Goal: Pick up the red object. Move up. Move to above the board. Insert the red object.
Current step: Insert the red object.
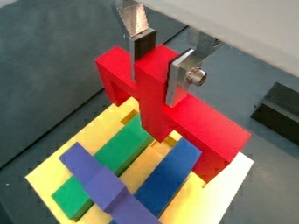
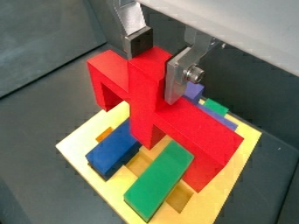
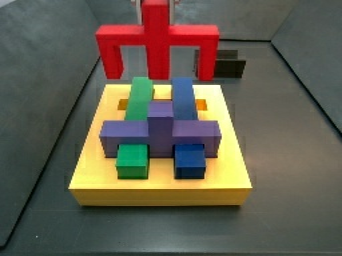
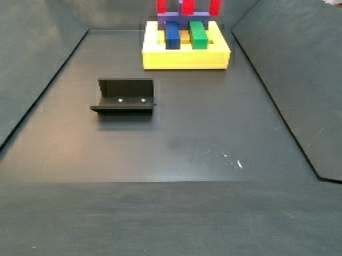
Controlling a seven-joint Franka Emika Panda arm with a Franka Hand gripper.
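My gripper (image 1: 162, 66) is shut on the red object (image 1: 198, 122), with the silver fingers clamped on either side of its centre stub; it shows the same way in both wrist views (image 2: 158, 61). In a side view the red object (image 3: 156, 45) hangs upright with its three legs pointing down over the far end of the board (image 3: 94, 150). I cannot tell whether the legs touch the board. The yellow board bears a green block (image 3: 139, 95), a blue block (image 3: 183, 95) and a purple cross-shaped block (image 3: 160, 135). The gripper is out of frame in the other side view.
The dark fixture (image 4: 124, 97) stands on the grey floor to the left, well apart from the board (image 4: 187, 58). Grey walls slope up around the floor.
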